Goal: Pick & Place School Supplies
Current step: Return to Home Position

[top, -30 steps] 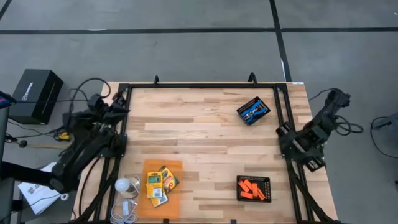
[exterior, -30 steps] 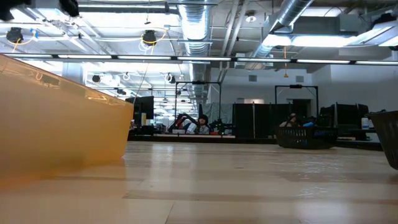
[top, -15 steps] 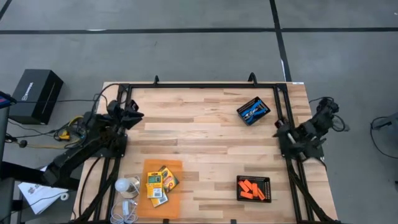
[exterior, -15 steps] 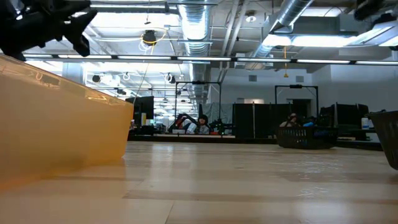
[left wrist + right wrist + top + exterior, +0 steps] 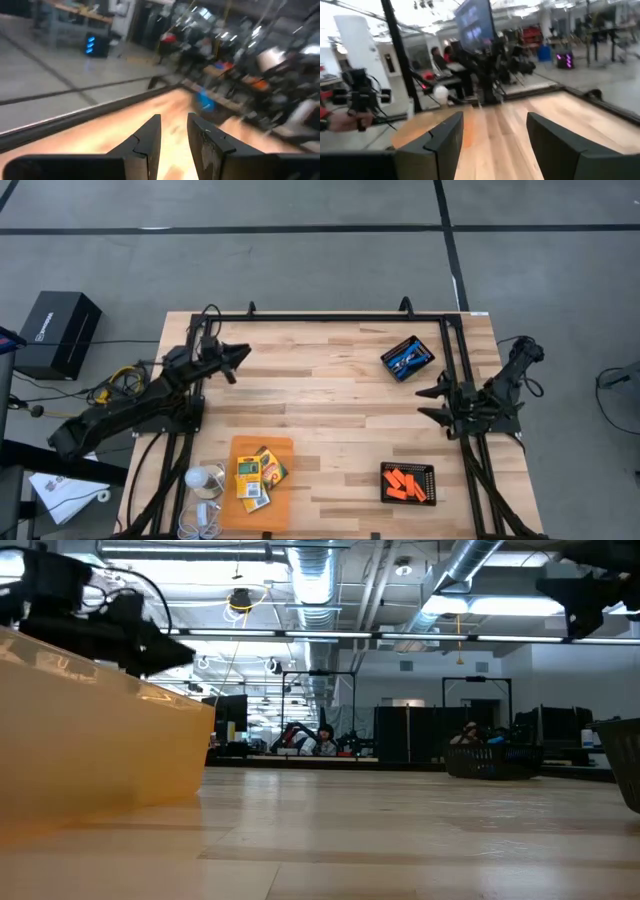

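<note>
Inside black tray (image 5: 384, 484), orange sticks (image 5: 406, 483) lie well apart from right pincer (image 5: 422, 402).

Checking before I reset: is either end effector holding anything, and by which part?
Nothing is held. The left end effector and the right end effector are both empty, fingers apart.

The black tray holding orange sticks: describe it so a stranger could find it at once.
From above, find the light wooden table and go to its right half, near the picture's bottom edge. A small black rectangular tray there is full of short orange sticks. The other black tray, farther up, lies askew and holds a blue-handled tool.
</note>
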